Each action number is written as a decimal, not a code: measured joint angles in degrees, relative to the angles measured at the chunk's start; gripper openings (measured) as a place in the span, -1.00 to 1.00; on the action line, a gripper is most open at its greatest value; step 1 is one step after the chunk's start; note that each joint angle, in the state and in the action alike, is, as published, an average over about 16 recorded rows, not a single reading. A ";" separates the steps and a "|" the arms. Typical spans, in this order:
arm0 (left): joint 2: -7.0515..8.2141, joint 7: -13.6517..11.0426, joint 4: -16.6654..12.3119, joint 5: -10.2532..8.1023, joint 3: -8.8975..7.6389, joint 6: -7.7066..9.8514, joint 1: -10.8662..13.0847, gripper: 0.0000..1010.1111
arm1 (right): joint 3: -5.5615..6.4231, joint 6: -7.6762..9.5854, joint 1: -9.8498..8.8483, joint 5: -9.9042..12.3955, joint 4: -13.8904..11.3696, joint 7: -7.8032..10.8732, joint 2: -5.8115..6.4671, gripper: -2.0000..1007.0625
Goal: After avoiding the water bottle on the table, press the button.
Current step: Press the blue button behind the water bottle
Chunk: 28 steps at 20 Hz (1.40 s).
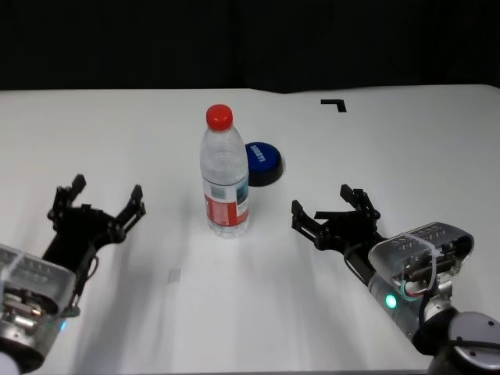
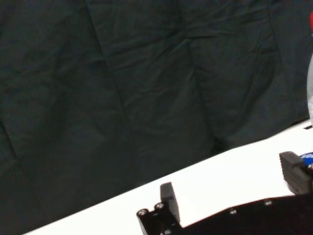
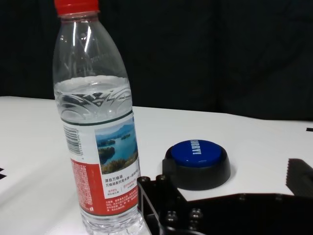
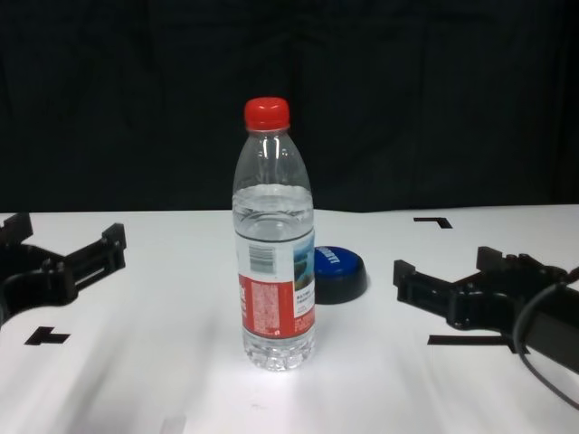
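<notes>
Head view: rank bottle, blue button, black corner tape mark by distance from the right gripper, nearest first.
From the open right gripper:
1. Low blue dome button on a black base, ahead and to its left; the clear plastic water bottle with a red cap, further left, is too close to call.
2. Black corner-shaped tape mark, far edge.

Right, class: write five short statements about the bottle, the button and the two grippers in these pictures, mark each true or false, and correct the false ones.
1. The water bottle stands upright on the table. True.
2. The button is nearer the robot than the bottle. False: it sits behind the bottle, slightly to the right.
3. The right gripper is pressing the button. False: it is open, short of the button.
4. The left gripper is open. True.
5. The bottle's cap is off. False: the red cap is on.
</notes>
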 joint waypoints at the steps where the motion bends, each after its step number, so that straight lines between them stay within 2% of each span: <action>1: 0.10 -0.11 0.39 -0.04 0.08 0.06 -0.49 0.99 | 0.00 0.00 0.00 0.00 0.00 0.00 0.00 0.99; 15: 1.29 -1.24 5.71 -0.45 1.28 0.64 -6.42 0.99 | 0.00 0.00 0.00 0.00 0.00 0.00 0.00 0.99; 28: 2.26 -2.52 11.15 -1.20 2.76 -0.20 -11.97 0.99 | 0.00 0.00 0.00 0.00 0.00 0.00 0.00 0.99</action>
